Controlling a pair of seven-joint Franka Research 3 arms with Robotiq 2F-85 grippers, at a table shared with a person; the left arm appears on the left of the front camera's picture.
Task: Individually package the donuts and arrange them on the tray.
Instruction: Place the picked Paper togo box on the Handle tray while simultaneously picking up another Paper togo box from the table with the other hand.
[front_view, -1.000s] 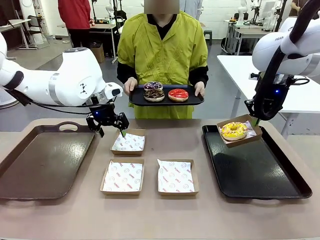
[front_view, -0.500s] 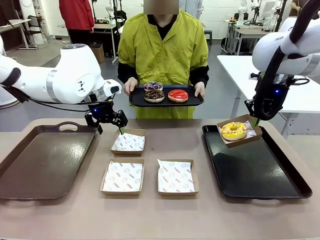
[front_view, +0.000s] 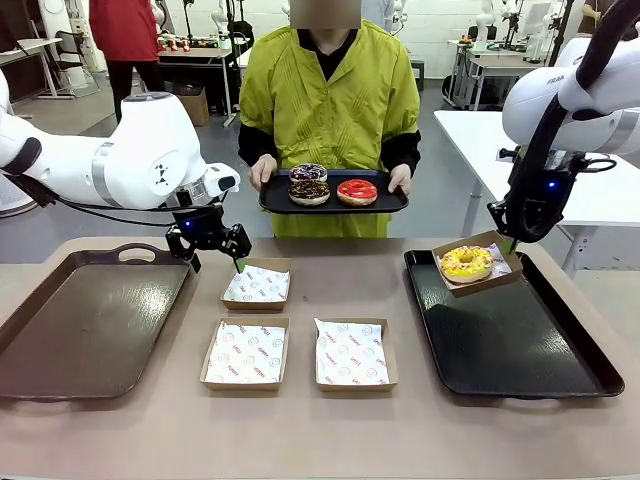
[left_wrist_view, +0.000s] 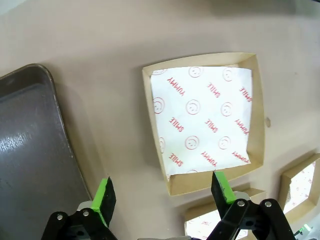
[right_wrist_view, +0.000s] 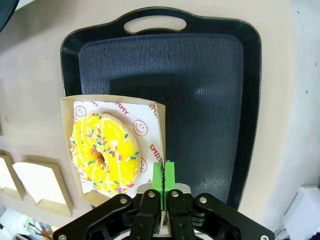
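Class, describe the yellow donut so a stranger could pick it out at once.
Find the black tray on the robot's right. At its far inner corner the right gripper pinches a paper-lined box holding the yellow donut. It alone is boxed; the other donuts sit bare on the person's tray.

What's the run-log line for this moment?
left gripper: open, over empty box | right gripper: shut on filled box with yellow donut, at right tray corner | person: holding serving tray of three donuts
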